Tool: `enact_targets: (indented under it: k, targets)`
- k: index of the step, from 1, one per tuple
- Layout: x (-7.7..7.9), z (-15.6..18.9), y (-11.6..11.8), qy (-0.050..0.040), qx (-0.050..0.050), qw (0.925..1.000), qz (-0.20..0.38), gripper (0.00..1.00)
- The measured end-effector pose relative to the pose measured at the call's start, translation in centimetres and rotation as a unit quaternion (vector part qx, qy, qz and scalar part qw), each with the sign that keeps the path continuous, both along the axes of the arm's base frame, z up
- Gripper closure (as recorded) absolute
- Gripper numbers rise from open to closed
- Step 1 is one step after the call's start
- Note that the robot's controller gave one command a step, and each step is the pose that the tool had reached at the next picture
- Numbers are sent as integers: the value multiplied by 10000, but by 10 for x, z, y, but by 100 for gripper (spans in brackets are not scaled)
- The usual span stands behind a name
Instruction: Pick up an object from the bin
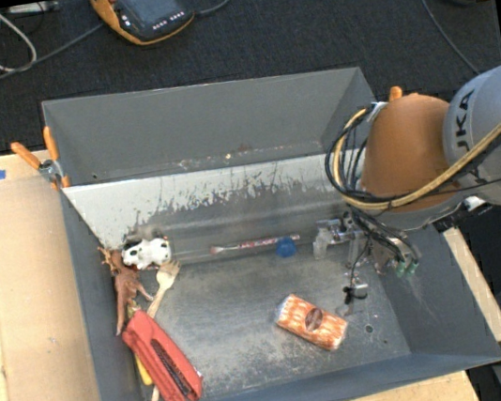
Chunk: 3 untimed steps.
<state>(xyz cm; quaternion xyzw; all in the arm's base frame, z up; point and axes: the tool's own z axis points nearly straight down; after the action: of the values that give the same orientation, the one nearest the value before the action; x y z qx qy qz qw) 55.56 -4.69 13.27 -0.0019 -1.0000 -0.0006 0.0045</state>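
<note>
The grey metal bin carries most of its load along its left wall. Nearest the back stands a small white and black toy animal, and just left of it a brown dinosaur figure stretches down along the wall. A pale wooden fork lies slantwise beside the dinosaur, its tines close under the toy animal. Below these lies a flat red case, tilted, with a thin yellow piece showing along its left edge. Farther right, at the foot of the back wall, lies a thin stick whose right end bears a blue cap. On the bare floor toward the front, right of middle, lies an orange patterned packet, set at a slant and well apart from the heap on the left. The hand hangs just right of this packet, its lower tip near the packet's upper right corner; whether it is spread or pressed together cannot be told. Above it sit the arm's orange cover and looped black cables.
</note>
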Motion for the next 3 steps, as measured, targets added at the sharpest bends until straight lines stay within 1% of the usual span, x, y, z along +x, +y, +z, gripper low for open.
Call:
enact_targets:
  k: [1,2,3]
  targets:
    - [2,5,0,-37,-3,10000,7,0]
    - [-18,-33,-1,-65,-4,9989,-471,0]
    - [-36,-62,17,-44,-8,9990,-434,0]
